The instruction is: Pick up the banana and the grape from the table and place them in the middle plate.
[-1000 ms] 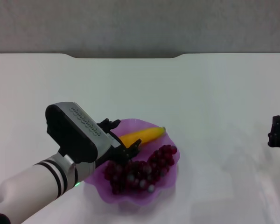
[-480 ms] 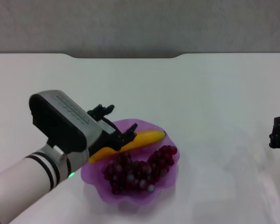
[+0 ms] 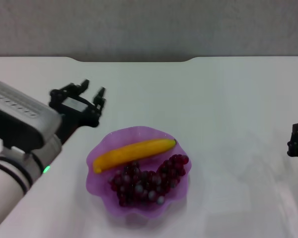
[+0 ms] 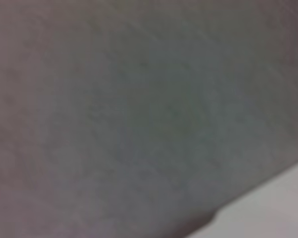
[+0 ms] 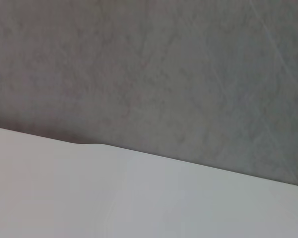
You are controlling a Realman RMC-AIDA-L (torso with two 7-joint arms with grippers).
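Left gripper [image 3: 92, 93] up left of plate [image 3: 103, 198], claw spread wide, holding nothing. Banana [image 3: 133, 152] lies across plate's far side, grape [image 3: 146, 180] heaped on near side, touching it. Right gripper [image 3: 297, 142] parked at right edge, claw state unclear. Risk: banana tip lies just inside rim, could roll out if plate gets nudged

The left gripper [image 3: 92, 93] is pulling away from the middle plate [image 3: 100, 181], going from over the plate's left part toward the upper left of the head view, and now it is hanging over bare table [image 3: 213, 99] with its fingers spread and nothing between them. The banana [image 3: 132, 153], which the gripper body was partly covering, is now lying fully exposed across the far half of the plate, just beside the grape [image 3: 146, 181].
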